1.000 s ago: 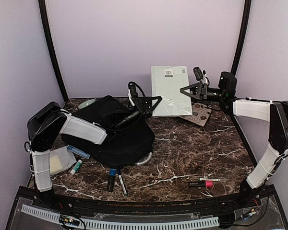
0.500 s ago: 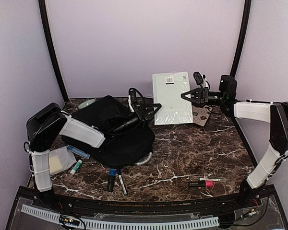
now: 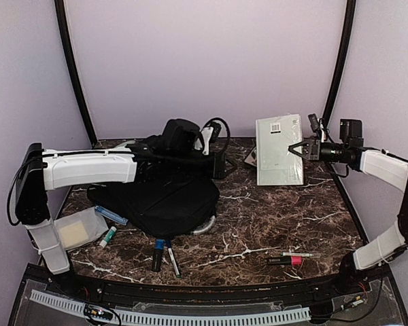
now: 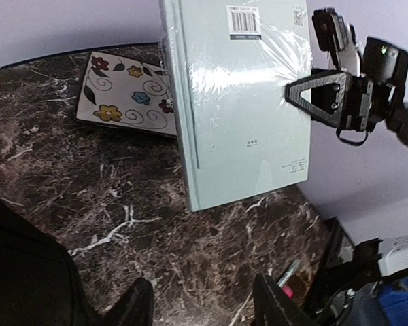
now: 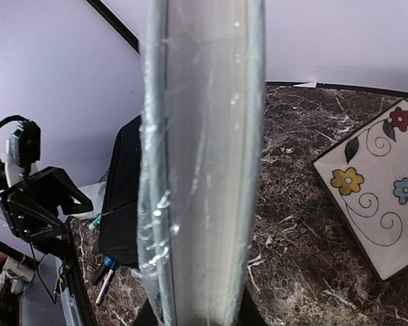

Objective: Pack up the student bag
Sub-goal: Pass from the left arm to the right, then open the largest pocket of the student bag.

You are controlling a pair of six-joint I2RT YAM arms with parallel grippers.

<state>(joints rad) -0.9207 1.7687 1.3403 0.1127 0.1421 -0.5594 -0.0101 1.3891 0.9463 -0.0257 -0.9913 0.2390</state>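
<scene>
One slumped black student bag (image 3: pixel 164 204), lying flat.

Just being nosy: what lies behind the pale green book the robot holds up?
A white flower-patterned pad lies flat on the table behind the book. The book hides most of it.

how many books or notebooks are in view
2. A pale green shrink-wrapped book, upright in the right gripper at the back right; a flower-patterned notebook flat on the table beside it. Others could be hidden in the student bag.
</scene>
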